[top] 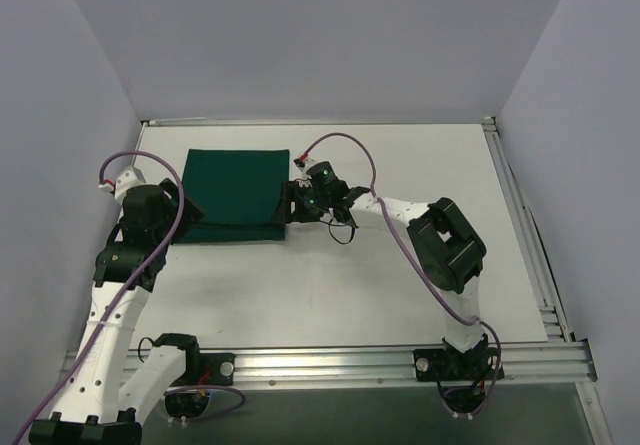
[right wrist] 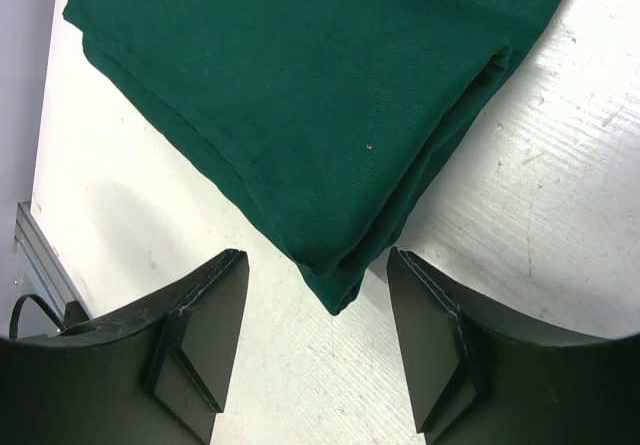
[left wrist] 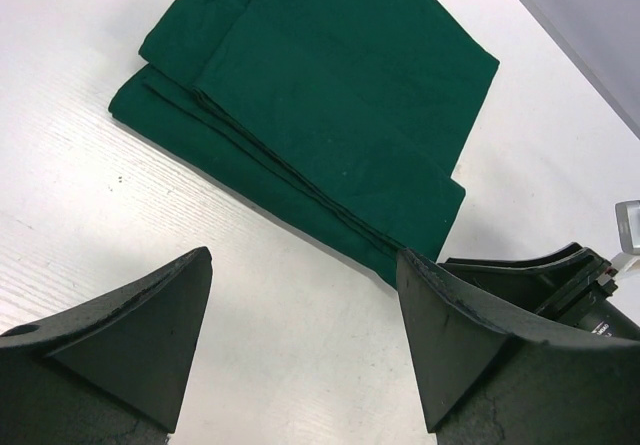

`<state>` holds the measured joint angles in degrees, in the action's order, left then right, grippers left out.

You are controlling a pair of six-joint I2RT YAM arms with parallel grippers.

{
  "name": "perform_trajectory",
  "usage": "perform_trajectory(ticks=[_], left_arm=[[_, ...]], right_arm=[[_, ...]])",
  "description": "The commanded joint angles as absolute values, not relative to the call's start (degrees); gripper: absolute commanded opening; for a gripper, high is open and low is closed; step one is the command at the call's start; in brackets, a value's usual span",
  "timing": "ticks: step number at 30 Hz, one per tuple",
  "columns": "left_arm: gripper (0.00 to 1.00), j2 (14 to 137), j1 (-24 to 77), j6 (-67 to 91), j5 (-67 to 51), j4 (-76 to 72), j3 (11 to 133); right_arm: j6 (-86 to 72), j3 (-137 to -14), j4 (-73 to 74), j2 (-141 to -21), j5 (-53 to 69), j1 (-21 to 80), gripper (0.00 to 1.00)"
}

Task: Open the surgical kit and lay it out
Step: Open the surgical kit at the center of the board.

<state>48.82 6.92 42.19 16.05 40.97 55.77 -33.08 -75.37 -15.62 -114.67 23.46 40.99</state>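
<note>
The surgical kit is a dark green cloth wrap (top: pixel 235 193), folded shut into a flat rectangle at the table's back left. The metal tray and steel instruments are out of view. My right gripper (top: pixel 289 206) is at the wrap's right edge. In the right wrist view it (right wrist: pixel 318 270) is open, with the wrap's (right wrist: pixel 300 105) folded corner reaching between the fingertips, untouched by them. My left gripper (top: pixel 180 223) is at the wrap's near left edge. In the left wrist view it (left wrist: pixel 305 270) is open and empty over bare table, just short of the wrap (left wrist: pixel 330 95).
Grey walls close in the white table (top: pixel 400 295) on three sides. An aluminium rail (top: pixel 520 215) runs along the right edge and another along the front. The right gripper's body (left wrist: pixel 560 280) shows in the left wrist view, just past the wrap's corner.
</note>
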Motion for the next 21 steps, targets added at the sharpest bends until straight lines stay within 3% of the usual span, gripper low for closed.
perform_trajectory(ticks=[1,8,21], left_arm=[[0.84,48.8,6.8,42.8,15.6,40.3,57.6],[0.83,49.0,6.8,42.7,15.7,40.0,57.4],[0.83,49.2,6.8,42.6,15.2,39.4,57.0]], right_arm=[[-32.8,-76.3,-16.7,-113.6,24.0,41.4,0.57],[-33.7,-77.7,-17.6,-115.8,25.0,41.4,0.49],[-33.8,-79.8,-17.3,-118.0,25.7,41.7,0.44]])
